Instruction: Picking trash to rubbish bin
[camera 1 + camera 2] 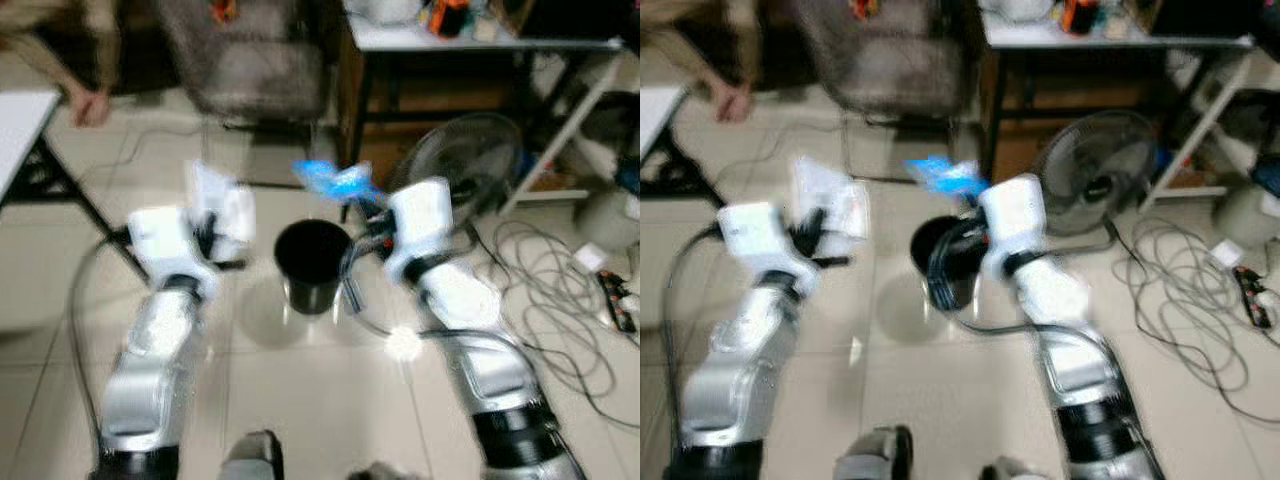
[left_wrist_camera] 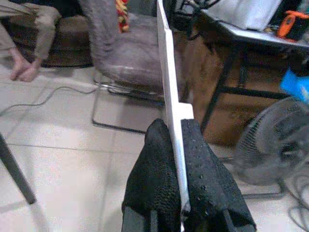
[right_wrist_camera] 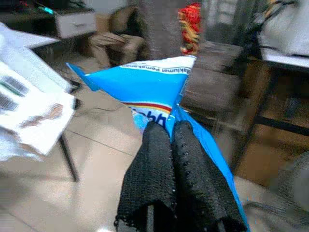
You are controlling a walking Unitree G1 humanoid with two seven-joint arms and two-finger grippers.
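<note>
Both hands loaded, bin between them

The left hand pinches a flat white printed packet left of the round black rubbish bin; the right hand clamps a crumpled blue snack wrapper above its far rim, seemingly poised for dropping.

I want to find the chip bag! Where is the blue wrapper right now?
The blue wrapper is pinched in the right gripper, held up just behind the black bin on the floor, near the fan.
</note>
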